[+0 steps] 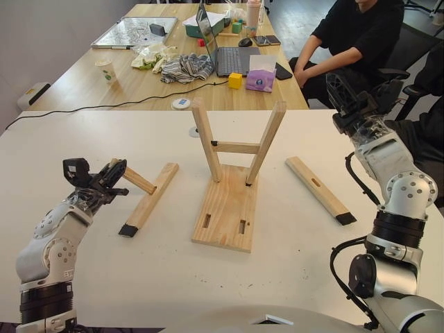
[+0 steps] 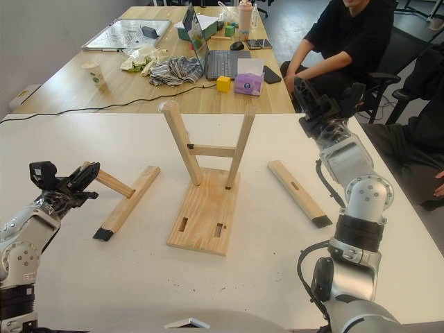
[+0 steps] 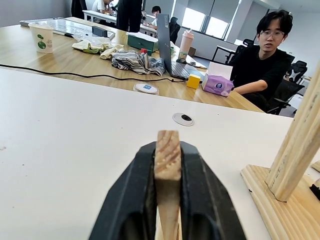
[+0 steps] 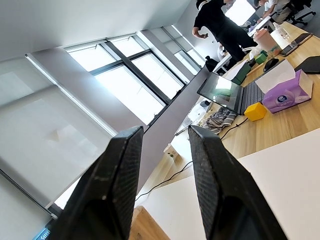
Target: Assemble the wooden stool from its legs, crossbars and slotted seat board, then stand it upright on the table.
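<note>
The slotted seat board [image 1: 225, 211] lies flat mid-table. Two legs [image 1: 207, 142] [image 1: 266, 142] stand upright in its far slots, joined by a crossbar [image 1: 236, 147]. Its two near slots are open. To its left a third leg [image 1: 149, 198] lies flat with a second crossbar [image 1: 137, 180] sticking out of it. My left gripper [image 1: 111, 175] is shut on that crossbar's free end [image 3: 168, 170]. A fourth leg [image 1: 320, 189] lies loose right of the board. My right gripper [image 1: 347, 97] hangs high above the table's right edge, open and holding nothing, its fingers [image 4: 115, 185] spread.
A cable hole [image 1: 193, 132] sits in the white table behind the standing legs. Beyond is a wooden table with a laptop [image 1: 220, 48], crumpled cloth [image 1: 186, 67], a tissue box [image 1: 261, 80] and a black cable [image 1: 104, 106]. A person [image 1: 347, 35] sits at the back right.
</note>
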